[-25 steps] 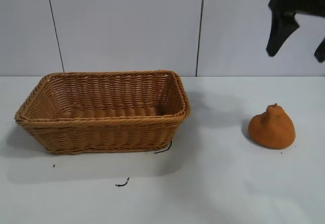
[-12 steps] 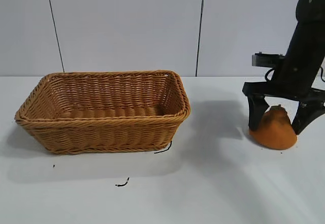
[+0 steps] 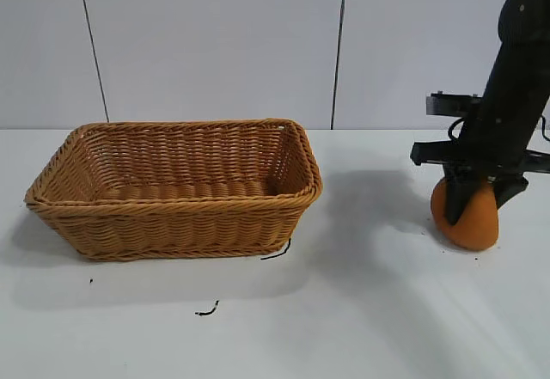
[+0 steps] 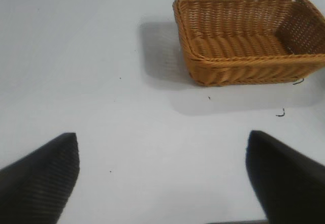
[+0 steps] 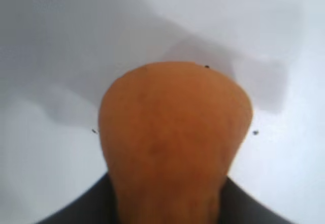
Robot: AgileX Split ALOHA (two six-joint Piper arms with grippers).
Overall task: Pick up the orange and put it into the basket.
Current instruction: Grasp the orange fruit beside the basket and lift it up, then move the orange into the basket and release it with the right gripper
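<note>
The orange [image 3: 468,220] is sitting on the counter [image 3: 361,310] at the frame's right edge, looking light, soft and squeezable, so gripping its tapered upper sides should suit. The right tool [image 3: 475,200] is pinching it there; the basket [image 3: 176,192] is waiting at centre-left.

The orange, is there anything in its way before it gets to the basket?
Nothing visible blocks it. The soft, dull-orange lump of an orange sits in the right gripper, whose jaws are shut on it. Bare white table lies between it and the tan rectangular wicker basket. It only has to clear the basket's braided near rim.
</note>
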